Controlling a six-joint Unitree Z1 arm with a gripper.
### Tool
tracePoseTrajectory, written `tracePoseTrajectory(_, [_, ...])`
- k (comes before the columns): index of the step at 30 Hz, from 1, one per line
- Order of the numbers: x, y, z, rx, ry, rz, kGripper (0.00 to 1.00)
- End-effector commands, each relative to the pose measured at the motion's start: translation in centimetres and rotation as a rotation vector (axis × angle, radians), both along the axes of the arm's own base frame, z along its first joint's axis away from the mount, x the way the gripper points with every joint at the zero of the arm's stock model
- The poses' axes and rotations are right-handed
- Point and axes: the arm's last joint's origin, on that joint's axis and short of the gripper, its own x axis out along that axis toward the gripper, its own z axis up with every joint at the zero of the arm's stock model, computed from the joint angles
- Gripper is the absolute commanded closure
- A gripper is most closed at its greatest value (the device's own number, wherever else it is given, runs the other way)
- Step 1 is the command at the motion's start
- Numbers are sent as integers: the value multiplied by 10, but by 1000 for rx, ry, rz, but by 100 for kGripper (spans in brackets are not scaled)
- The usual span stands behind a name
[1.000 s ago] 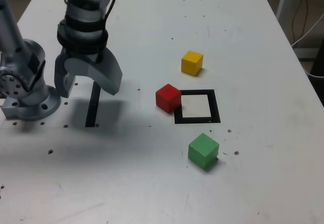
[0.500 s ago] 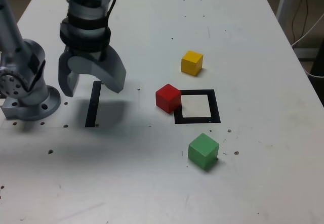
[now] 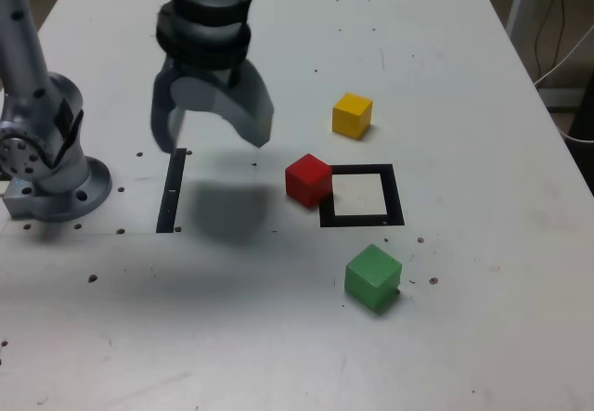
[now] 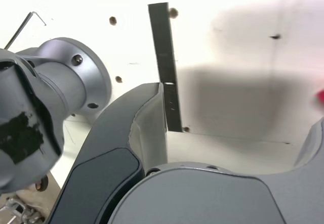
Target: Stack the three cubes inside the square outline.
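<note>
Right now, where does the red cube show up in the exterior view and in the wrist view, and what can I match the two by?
Exterior view: the red cube is near the middle, at the left border of the black square outline.
Wrist view: only a blurred sliver of it shows, cut off by the picture's edge, beyond the strip's shadowed side.
Shared landmark: the thin straight black strip.

Desk (image 3: pixel 464 318): white top, scattered small dark holes and specks, far edge near the top of the exterior view. Bright glare across its lower left. Beyond the desk at upper right: dim background, pale thin cables (image 3: pixel 562 66) hanging.
</note>
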Motion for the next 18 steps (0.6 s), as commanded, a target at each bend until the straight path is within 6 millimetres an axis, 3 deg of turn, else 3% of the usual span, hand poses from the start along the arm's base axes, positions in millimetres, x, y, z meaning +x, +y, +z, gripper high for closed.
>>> tracePoseTrajectory(1, [10, -1, 4, 1, 0, -7, 0])
tracePoseTrajectory(11, [52, -12, 19, -1, -18, -41, 0])
tracePoseTrajectory(18, [74, -15, 17, -2, -16, -52, 0])
